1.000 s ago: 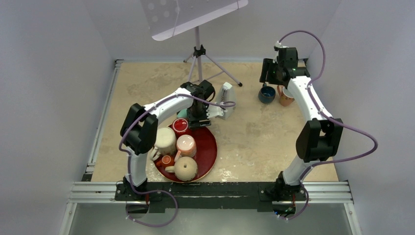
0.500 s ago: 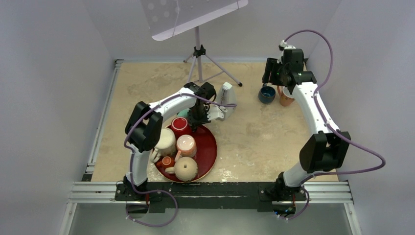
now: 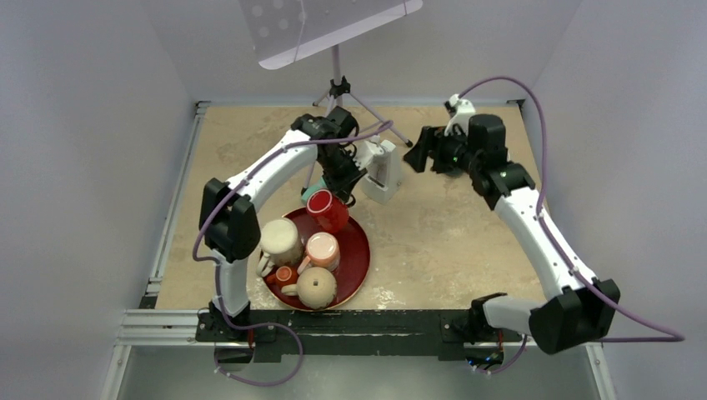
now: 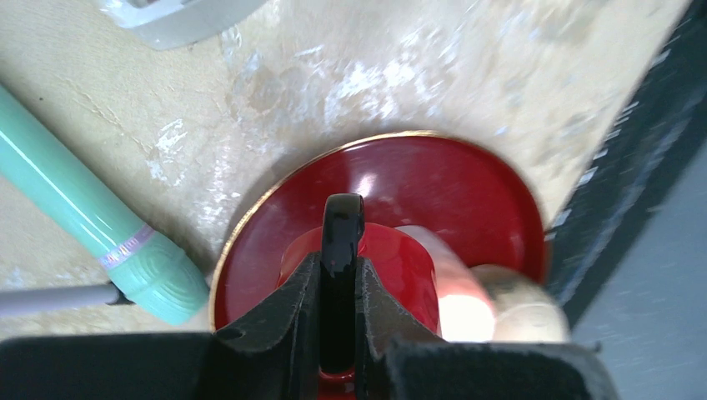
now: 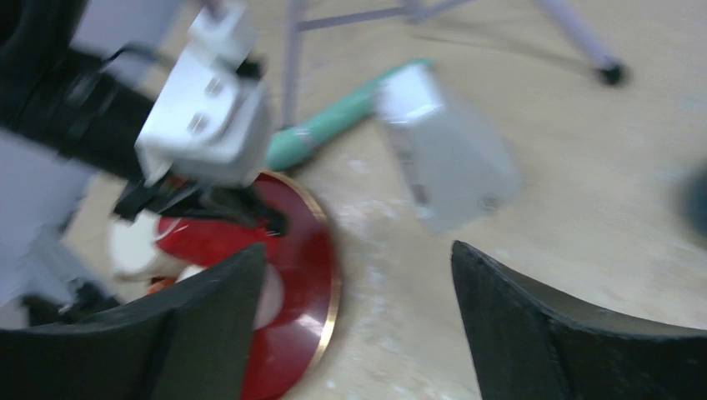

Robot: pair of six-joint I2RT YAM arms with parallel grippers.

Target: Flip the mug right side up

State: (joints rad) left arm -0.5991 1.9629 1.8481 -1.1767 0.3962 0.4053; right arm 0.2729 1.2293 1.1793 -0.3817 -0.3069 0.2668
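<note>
A red mug (image 3: 329, 212) with a black handle (image 4: 343, 221) is at the far edge of the round red tray (image 3: 358, 250). It looks tilted, and I cannot tell whether its mouth or its base faces up. My left gripper (image 3: 340, 187) is shut on the mug's handle; in the left wrist view (image 4: 340, 267) both fingers clamp the black handle, with the red body (image 4: 400, 267) below. My right gripper (image 3: 417, 154) is open and empty, held above the far right of the table. In its wrist view (image 5: 354, 258) the jaws stand wide apart.
The tray also holds a cream mug (image 3: 281, 240), a salmon mug (image 3: 323, 250), a tan mug (image 3: 317, 287) and a small orange cup (image 3: 283, 275). A teal cylinder (image 4: 83, 217) and a white box (image 3: 383, 171) lie just beyond the tray. A tripod stand (image 3: 338, 87) is at the back.
</note>
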